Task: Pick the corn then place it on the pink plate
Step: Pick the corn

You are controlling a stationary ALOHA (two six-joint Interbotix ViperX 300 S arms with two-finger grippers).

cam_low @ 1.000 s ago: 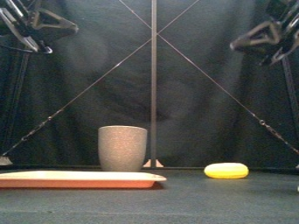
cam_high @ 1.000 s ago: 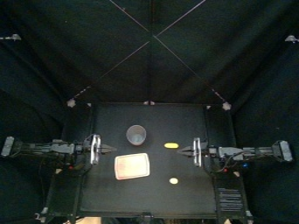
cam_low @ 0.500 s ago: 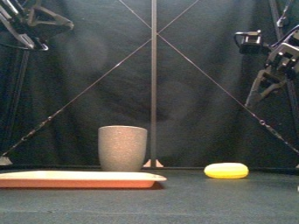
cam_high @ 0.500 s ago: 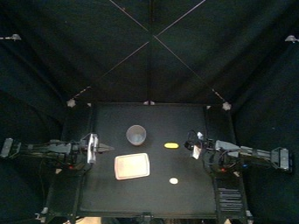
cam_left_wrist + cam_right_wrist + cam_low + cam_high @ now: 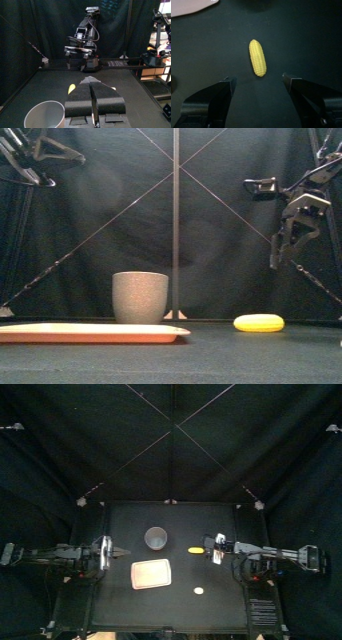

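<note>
Black curtains close round a small black table

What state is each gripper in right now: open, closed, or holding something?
Left gripper: closed, holding nothing.
Right gripper: open, empty, above the corn.

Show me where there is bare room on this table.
Bare: the pink tray itself, the table strip behind the grey cup, and the front left corner. Also bare: around the corn, below the open right gripper, with a small pale disc in front.
</note>
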